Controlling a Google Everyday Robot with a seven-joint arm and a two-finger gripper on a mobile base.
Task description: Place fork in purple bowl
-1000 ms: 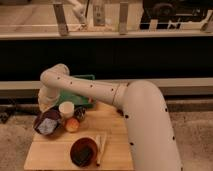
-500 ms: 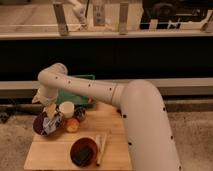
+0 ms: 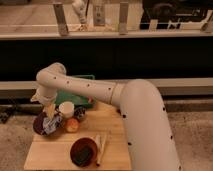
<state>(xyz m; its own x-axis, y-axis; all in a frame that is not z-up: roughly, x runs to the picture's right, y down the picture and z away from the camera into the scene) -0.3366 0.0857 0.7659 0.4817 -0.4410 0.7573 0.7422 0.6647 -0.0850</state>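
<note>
The dark purple bowl (image 3: 44,126) sits at the left end of the wooden table (image 3: 55,152). My gripper (image 3: 49,111) hangs straight above it from the white arm that curves in from the right. Its fingers are open just over the bowl's rim. A crumpled, greyish patterned thing lies inside the bowl under the fingers, which partly hide it.
A small white cup (image 3: 66,109) and an orange-red fruit (image 3: 73,125) stand right of the purple bowl. A reddish-brown bowl (image 3: 84,151) with something dark inside sits at the front, with light wooden sticks (image 3: 101,146) beside it. A green tray (image 3: 75,94) is behind.
The gripper has stayed over the purple bowl and risen slightly. The bowls, cup and sticks have not moved.
</note>
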